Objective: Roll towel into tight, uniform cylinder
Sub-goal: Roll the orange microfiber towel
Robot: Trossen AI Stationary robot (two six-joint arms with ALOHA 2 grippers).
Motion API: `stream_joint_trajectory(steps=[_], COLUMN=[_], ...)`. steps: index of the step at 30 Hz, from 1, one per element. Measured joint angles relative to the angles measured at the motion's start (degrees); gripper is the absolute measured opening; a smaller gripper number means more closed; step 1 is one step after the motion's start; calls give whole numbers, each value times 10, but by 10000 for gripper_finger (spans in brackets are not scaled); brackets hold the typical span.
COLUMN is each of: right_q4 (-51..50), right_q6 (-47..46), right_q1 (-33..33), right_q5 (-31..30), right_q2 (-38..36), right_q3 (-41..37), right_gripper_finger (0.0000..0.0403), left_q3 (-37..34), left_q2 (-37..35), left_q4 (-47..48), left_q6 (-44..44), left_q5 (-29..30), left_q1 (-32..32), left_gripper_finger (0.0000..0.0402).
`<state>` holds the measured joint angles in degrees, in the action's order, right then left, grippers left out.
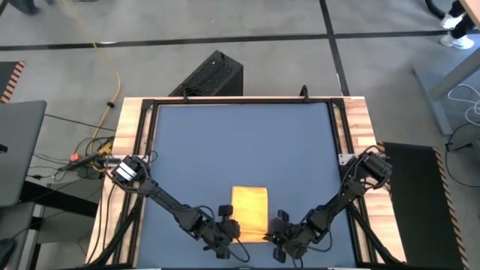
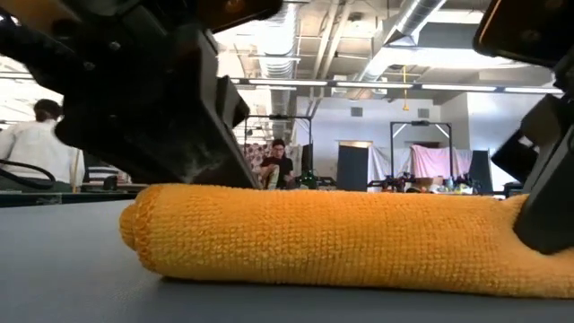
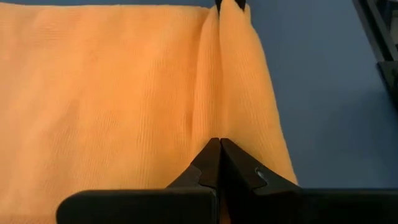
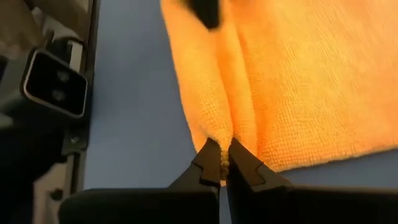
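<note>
- Towel (image 1: 250, 212) is lying flat near the counter's (image 1: 240, 142) front edge, its front hem starting to curl.
- Left gripper (image 1: 228, 234) and right gripper (image 1: 278, 236) are each pinching one end of that hem, jaws closed.
- Roll axis is running left-right; the unrolled cloth is stretching toward the counter's back edge.

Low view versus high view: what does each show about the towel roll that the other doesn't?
Only the low view shows the towel's near edge already turned into a thick, even fold, with people in the room behind. Only the high view shows the rest of the towel lying flat on the table, and the left gripper and right gripper at opposite near corners. Both show grippers at the towel's two ends.
</note>
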<state>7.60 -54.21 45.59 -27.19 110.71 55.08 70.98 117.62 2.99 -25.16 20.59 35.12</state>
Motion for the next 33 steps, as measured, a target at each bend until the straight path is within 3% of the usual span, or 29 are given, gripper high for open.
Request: stream_joint_trajectory(steps=[7, 14, 16, 20, 26, 33], right_q4=[0, -1, -1, -2, -2, 0], right_q6=[-68, -74, -73, -70, -71, -73], right_q1=[-19, -31, -33, -37, -37, -37], right_q5=[52, 87, 87, 96, 95, 96], right_q2=[-1, -1, 0, 0, 0, 1], right_q3=[-14, -19, -19, -20, -20, -20], right_gripper_finger=[23, 23, 23, 24, 24, 24], left_q3=[-1, -1, -1, 1, 0, 0], left_q2=[-36, -74, -71, -27, 26, 35], left_q4=[49, 10, -51, -184, -238, -221], left_q6=[-6, 36, 67, 120, 104, 100], left_q5=[90, 162, 152, 77, 42, 45], left_q1=[17, 29, 30, 25, 5, -1], left_gripper_finger=[0, 0, 0, 0, 0, 0])
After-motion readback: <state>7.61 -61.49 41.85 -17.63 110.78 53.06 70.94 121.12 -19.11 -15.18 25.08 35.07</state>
